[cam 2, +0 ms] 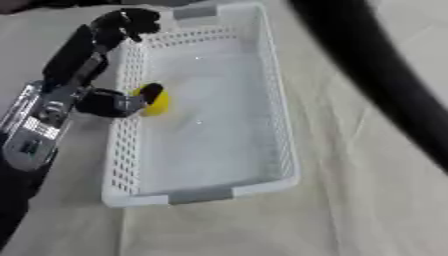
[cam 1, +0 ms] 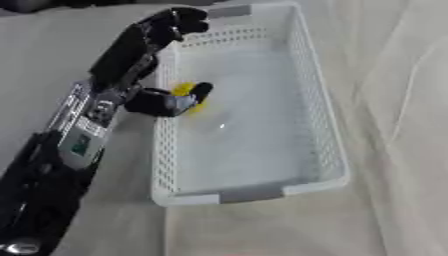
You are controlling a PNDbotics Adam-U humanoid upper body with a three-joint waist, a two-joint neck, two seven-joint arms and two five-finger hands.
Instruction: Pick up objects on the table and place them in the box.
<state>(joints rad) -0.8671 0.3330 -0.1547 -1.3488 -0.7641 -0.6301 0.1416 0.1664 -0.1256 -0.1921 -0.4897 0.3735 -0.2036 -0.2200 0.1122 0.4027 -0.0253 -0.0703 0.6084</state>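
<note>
1. I see my black left hand (cam 1: 157, 40) reaching over the left wall of the white perforated plastic basket (cam 1: 315, 100), fingers curled at the far corner, thumb out over the inside.
2. A small yellow rounded object (cam 2: 157, 102) sits at the thumb tip, just inside the left wall; it does not seem pinched, though blur hides the contact.
3. A dark blurred band (cam 2: 385, 85) crosses the right eye view's upper right.
4. The basket rests on a wrinkled beige cloth (cam 1: 394, 210).
</note>
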